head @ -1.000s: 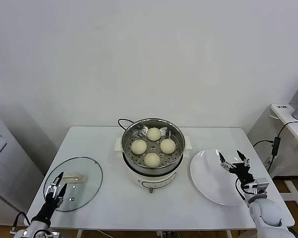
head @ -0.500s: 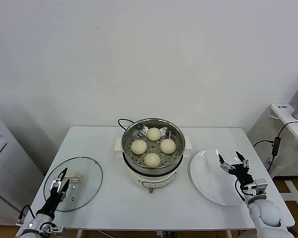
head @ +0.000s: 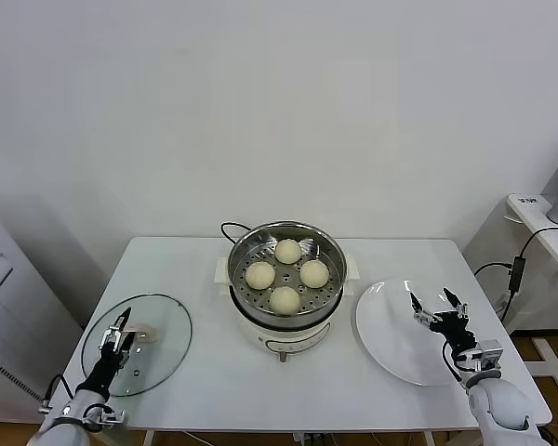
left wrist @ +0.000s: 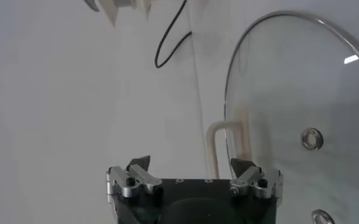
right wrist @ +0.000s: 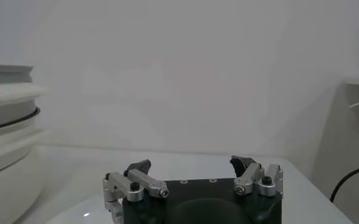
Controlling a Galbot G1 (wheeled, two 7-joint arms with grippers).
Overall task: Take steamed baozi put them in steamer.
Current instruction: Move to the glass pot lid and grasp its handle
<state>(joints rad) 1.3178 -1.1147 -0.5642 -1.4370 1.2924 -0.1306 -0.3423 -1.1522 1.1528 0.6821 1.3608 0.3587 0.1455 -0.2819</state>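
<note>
I see all four smooth cream-white dome-shaped steamed baozi already sitting on the perforated tray inside the round shiny steel steamer at the middle of the white bench. They lie in a loose diamond with gaps between them, which I judge leaves room for steam to rise around each one. By that layout the loading looks finished.

My left hand hangs low over the flat round glass lid, which lies on the bench well to the left of the pot. Its fingers are spread, and the lid's cream handle shows between them in the left wrist view. I can't quite tell whether a fingertip touches the glass.

My right hand hovers over the large white plate to the right of the pot, fingers spread and holding nothing. The plate is bare, so I judge it was the buns' source. The baozi lie well apart from both hands, between them.
</note>
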